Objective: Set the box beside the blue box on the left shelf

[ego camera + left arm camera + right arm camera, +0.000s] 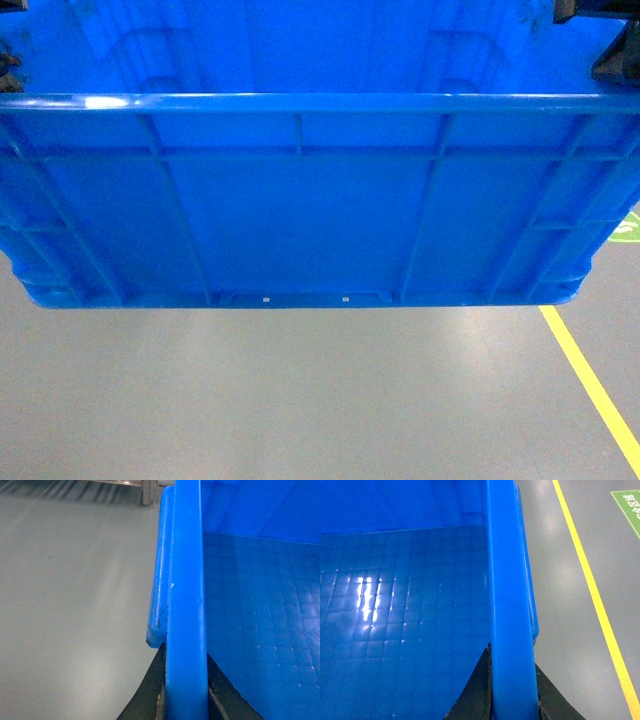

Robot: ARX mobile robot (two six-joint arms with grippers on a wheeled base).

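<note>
Yellow floor line (590,385) (right of box (300,200))

The head camera looks steeply down, close on the box (300,200) and floor (300,400); each wrist camera looks along a rim from just behind its fingers (150,700).

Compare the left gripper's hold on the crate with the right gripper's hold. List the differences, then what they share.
The left gripper clamps the box's left rim; the right gripper clamps the right rim. Beside the left gripper lies plain grey floor; beside the right gripper the floor carries a yellow line and a green marking. Shared: each has one dark finger inside the wall and one outside, shut on the thick blue rim, with the box clear of the floor.
</note>
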